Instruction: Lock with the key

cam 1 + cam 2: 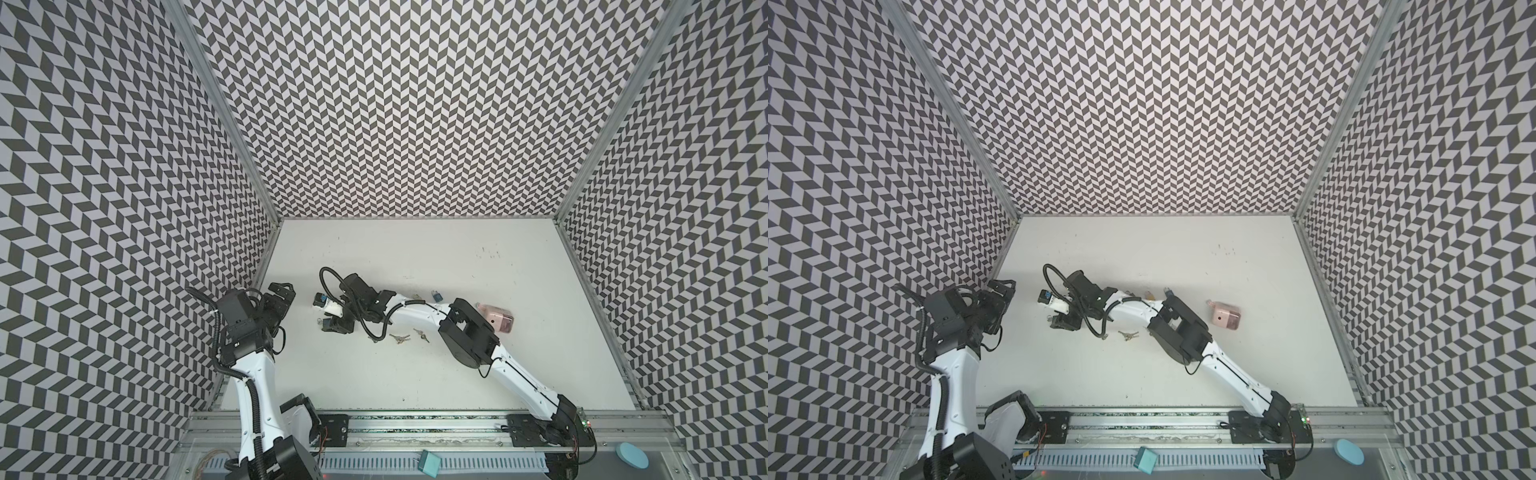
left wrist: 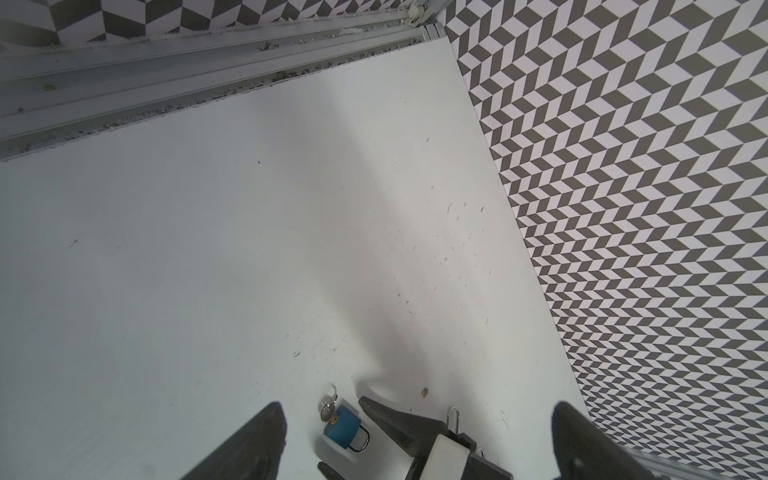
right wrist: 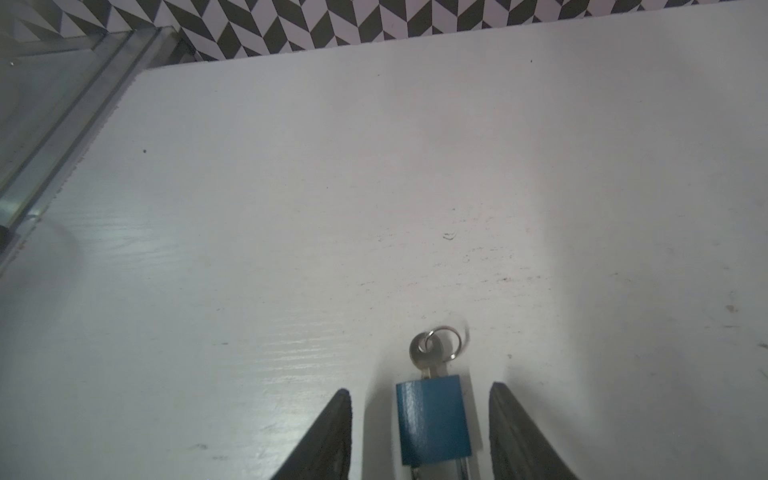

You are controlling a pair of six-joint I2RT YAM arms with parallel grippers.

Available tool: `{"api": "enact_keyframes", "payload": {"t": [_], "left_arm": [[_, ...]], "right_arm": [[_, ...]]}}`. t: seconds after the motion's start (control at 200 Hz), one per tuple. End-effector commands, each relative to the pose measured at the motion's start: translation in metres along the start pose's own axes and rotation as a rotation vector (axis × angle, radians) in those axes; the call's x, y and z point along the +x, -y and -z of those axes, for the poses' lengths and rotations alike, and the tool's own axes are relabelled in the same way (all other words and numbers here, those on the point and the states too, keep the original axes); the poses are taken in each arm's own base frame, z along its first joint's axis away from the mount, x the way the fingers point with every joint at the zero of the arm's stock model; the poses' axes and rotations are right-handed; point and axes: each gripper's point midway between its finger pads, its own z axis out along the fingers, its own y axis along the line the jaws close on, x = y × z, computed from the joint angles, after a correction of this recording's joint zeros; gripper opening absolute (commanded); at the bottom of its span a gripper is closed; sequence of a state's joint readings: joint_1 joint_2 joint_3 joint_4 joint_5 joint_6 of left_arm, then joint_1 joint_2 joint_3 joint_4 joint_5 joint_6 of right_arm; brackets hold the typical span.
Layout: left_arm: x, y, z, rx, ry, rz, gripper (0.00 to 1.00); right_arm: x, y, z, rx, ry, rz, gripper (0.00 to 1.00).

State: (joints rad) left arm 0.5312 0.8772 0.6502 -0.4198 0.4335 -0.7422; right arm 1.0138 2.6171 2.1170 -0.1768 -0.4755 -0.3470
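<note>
In the right wrist view, the padlock is a small squared block painted a glossy mid-blue, lying flat on the white bench. A silver key with a round head is pushed into one end. A thin key ring is looped through the hole in the head. At the opposite end, two pale metal legs of the shackle run out of frame. The right tool straddles the body, released. One dark finger stands on each side, with a strip of bare bench between finger and paint, so nothing is gripped.

In the left wrist view, the padlock shows its shackle as a dark U at the end away from the key. Whether it is latched cannot be told. A finger of the right tool lies just beside the blue body. The left tool is spread wide and empty.

In both top views, the right tool reaches across to the left-middle of the bench and covers the padlock. Only the key ring peeps out, with a bit of the blue body in the top left view. The left tool hangs near it but apart, by the left wall. Around the right arm lie a second blue padlock, a pink box and loose keys.
</note>
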Motion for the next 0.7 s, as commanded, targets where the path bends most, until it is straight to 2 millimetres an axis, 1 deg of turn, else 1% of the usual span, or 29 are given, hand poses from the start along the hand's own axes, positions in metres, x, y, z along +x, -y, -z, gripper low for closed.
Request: {"api": "enact_keyframes", "payload": {"t": [0.0,0.12,0.285,0.506,0.591,0.631,0.696], "left_arm": [[-0.005,0.007,0.001,0.030,0.010,-0.016,1.00],[-0.004,0.007,0.001,0.033,0.008,-0.018,1.00],[-0.003,0.007,0.001,0.035,0.002,-0.018,1.00],[-0.004,0.009,0.001,0.036,0.001,-0.023,1.00],[-0.003,0.010,0.002,0.042,-0.003,-0.032,1.00],[-0.003,0.011,0.002,0.045,-0.004,-0.034,1.00],[-0.002,0.011,0.002,0.047,-0.005,-0.037,1.00]], "right_arm": [[0.001,-0.006,-0.009,-0.011,0.003,0.010,0.50],[0.006,-0.009,-0.012,-0.014,-0.011,0.012,0.48],[0.013,-0.006,-0.014,0.006,-0.033,0.004,0.44],[0.013,-0.002,-0.011,0.030,-0.041,-0.001,0.36],[0.012,-0.002,-0.010,0.032,-0.039,-0.002,0.35],[0.010,-0.001,-0.009,0.034,-0.034,-0.002,0.33],[0.007,-0.002,-0.008,0.033,-0.031,-0.002,0.31]]}}
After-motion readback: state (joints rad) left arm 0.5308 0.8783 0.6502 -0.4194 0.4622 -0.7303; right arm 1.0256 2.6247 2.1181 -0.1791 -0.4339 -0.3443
